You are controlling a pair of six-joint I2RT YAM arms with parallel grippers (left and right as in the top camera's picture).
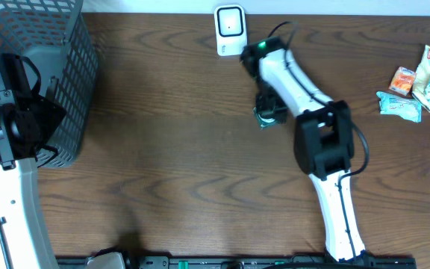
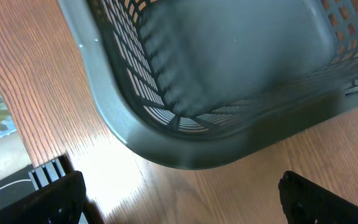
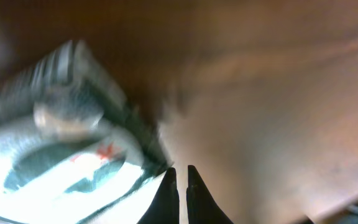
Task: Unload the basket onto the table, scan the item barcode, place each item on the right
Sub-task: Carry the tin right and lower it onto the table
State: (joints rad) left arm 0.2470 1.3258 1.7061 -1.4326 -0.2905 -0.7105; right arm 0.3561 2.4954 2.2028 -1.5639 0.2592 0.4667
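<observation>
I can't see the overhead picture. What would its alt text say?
A white robot arm's right gripper is shut beside a teal packet near a white scanner on a dark wooden table. A grey mesh basket stands far left, more snack packets far right.

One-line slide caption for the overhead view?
Right gripper, shut, near the white scanner; left arm at the grey basket; snack packets far right.

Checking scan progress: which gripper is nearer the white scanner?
Right. The right gripper is close beside the scanner; the left gripper is far off, by the basket.
</observation>
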